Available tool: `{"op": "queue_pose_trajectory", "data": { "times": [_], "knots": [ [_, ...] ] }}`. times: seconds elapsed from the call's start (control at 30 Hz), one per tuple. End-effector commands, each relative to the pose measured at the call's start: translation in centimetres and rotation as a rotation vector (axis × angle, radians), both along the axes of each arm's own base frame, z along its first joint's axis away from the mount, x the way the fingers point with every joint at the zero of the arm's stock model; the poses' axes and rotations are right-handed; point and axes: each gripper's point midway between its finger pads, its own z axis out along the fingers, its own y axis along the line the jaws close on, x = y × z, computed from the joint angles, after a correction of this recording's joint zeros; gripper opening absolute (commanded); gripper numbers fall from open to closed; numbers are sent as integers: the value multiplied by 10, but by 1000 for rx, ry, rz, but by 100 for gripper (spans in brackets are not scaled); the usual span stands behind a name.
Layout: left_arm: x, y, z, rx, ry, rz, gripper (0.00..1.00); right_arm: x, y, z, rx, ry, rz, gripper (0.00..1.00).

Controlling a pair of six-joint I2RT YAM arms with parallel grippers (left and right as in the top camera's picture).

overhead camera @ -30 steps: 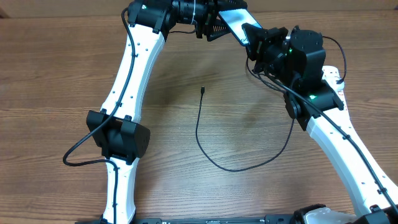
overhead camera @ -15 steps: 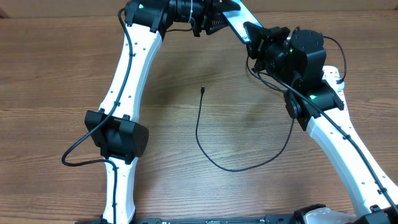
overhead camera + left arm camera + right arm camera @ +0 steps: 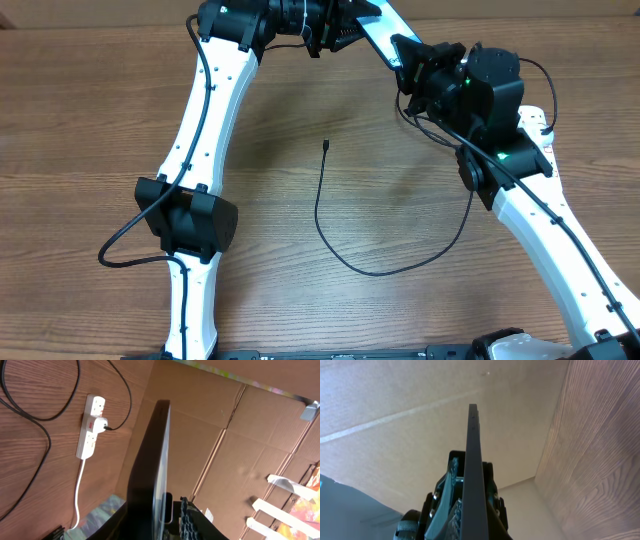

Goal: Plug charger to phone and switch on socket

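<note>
I have the phone [image 3: 378, 30] lifted at the far edge of the table [image 3: 80, 120], high up, with clear space between it and the cardboard wall [image 3: 225, 435]. Its long axis runs slantwise from the left gripper [image 3: 343, 30] down to the right gripper [image 3: 408, 62]. Both wrist cameras see it edge-on. My left fingers sit on either side of one end and are still closing on it. My right jaws are clamped tight on the other end.

I count one phone, one charger [image 3: 318, 205] and one socket [image 3: 90, 425]. The charger's connector tip [image 3: 327, 146] points toward the far edge and lies on bare wood between the arms, well apart from both. Its plug [image 3: 101, 424] sits in the socket, whose white cord [image 3: 80, 485] trails off along the table edge
</note>
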Motion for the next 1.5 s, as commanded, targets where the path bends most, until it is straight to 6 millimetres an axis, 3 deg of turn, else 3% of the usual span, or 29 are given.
{"op": "queue_pose_trajectory", "data": {
  "times": [0.0, 0.37, 0.73, 0.87, 1.27, 1.47],
  "knots": [
    [-1, -1, 8, -2, -27, 1, 31, -8, 8, 24, 20, -60, 21, 4],
    [-1, -1, 8, -1, -29, 0, 25, -11, 15, 23, 18, -57, 40, 4],
    [-1, -1, 8, -1, -29, -1, 6, -11, 15, 23, 18, -57, 43, 4],
    [-1, -1, 8, -1, -29, 0, 4, -11, 15, 23, 19, -57, 43, 4],
    [5, 8, 5, 45, -189, -25, 4, -11, 15, 20, 7, -48, 41, 37],
    [13, 39, -32, 228, -193, 34, 4, -13, 10, 0, -154, -50, 51, 39]
  ]
}}
